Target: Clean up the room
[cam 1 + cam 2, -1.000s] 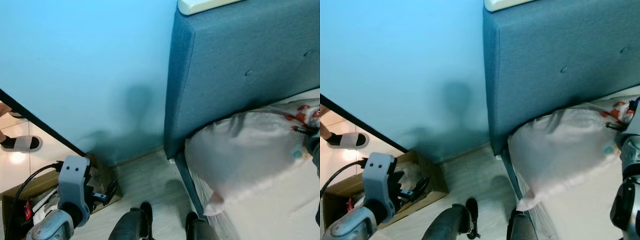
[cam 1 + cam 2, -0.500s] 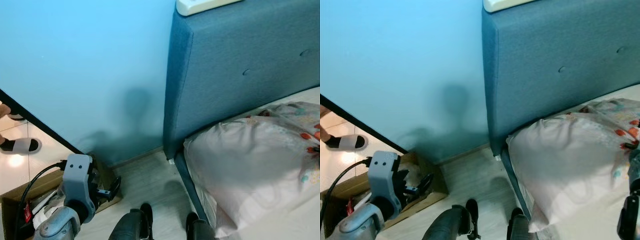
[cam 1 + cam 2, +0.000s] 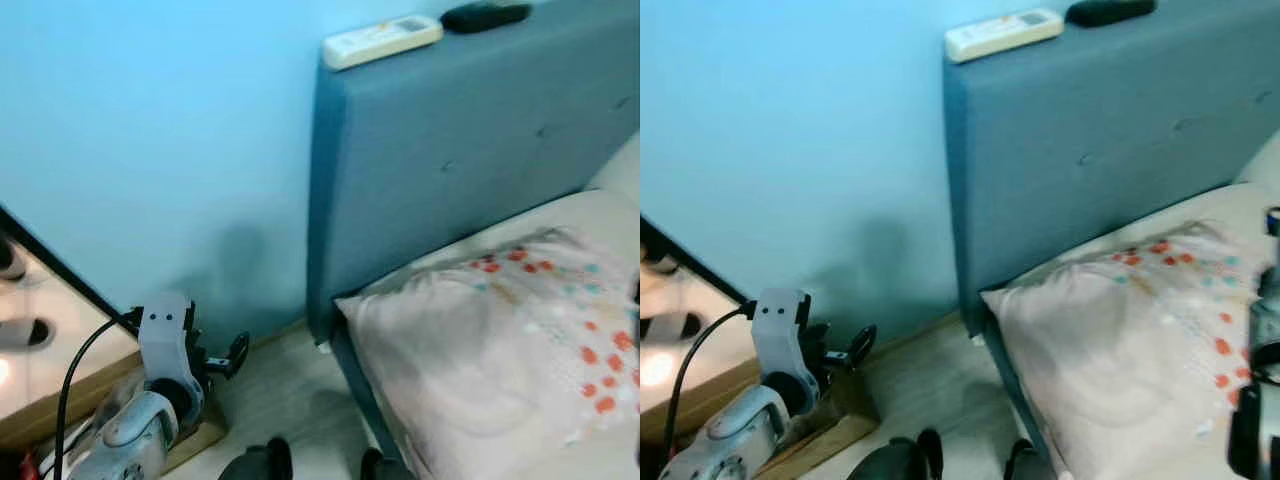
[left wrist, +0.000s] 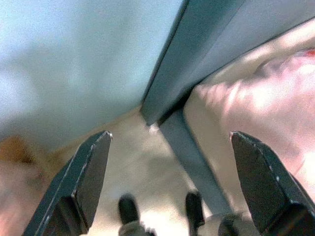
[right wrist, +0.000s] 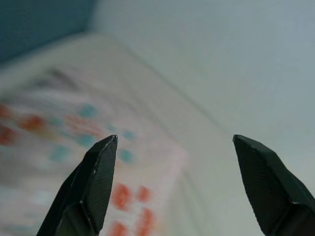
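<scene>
A pale pillow (image 3: pixel 500 350) with red and teal dots lies on the bed (image 3: pixel 600 205), against the blue padded headboard (image 3: pixel 450 150). My right gripper (image 5: pixel 175 138) is open and hovers just above the pillow's dotted corner, with nothing between its fingers. The right arm (image 3: pixel 1260 390) shows at the picture's right edge. My left gripper (image 4: pixel 170 133) is also open and empty. It hangs low on the left (image 3: pixel 232 352), over the floor beside the bed's corner.
A white remote (image 3: pixel 382 40) and a black object (image 3: pixel 486 14) lie on top of the headboard. A cardboard box (image 3: pixel 825 430) sits on the wood floor (image 3: pixel 290 390) by the blue wall (image 3: pixel 150 130), under my left arm. My feet (image 3: pixel 930 450) stand close to the bed frame.
The pillow, lifted at its right corner a second ago, now lies flat with its dotted side up, and the right gripper is off it. The camera has tilted up, bringing the headboard top into view.
</scene>
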Motion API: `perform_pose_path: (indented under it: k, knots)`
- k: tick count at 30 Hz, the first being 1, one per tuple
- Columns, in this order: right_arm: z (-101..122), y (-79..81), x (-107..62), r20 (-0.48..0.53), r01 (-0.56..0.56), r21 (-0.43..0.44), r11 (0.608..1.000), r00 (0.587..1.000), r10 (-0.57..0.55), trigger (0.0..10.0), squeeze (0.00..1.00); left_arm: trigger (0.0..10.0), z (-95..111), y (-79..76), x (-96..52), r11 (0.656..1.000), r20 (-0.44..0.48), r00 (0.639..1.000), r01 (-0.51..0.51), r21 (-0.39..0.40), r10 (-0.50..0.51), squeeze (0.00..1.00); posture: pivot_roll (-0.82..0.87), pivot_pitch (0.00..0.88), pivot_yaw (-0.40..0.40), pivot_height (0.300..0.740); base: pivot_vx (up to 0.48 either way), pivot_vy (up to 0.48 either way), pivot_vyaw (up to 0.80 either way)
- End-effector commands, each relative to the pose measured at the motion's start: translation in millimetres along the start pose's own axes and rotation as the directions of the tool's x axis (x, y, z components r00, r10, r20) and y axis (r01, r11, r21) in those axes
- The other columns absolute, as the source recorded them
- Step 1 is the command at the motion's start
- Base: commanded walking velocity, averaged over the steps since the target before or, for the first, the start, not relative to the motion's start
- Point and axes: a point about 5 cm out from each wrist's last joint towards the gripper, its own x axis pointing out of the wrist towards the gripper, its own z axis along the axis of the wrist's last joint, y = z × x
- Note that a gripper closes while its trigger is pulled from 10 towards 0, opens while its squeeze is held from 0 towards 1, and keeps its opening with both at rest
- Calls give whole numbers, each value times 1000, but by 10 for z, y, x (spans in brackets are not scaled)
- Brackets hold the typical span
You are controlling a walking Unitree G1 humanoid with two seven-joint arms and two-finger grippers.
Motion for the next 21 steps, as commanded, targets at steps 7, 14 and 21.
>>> perform_pose_path:
  k: [7, 14, 21]
  knots:
    - [-161, 1120, -372, -50, -645, 1, 764, 763, 644, 10000, 0, 10000, -158, 284, 174, 995, -26, 996, -86, 52, 87, 0, 54, 94, -17, 740, 0, 0, 0]
    - [-733, 1488, -753, -291, -826, -15, 564, 543, 788, 10000, 0, 10000, -375, 713, 242, 972, -79, 976, -191, 136, 203, 0, 18, 35, -30, 740, 0, 0, 0]
    - [-1068, 1789, -1134, -368, -875, 133, 465, 392, 843, 10000, 0, 10000, -574, 954, 312, 946, -121, 941, -302, 120, 316, 0, -7, 0, -38, 720, 0, 0, 0]
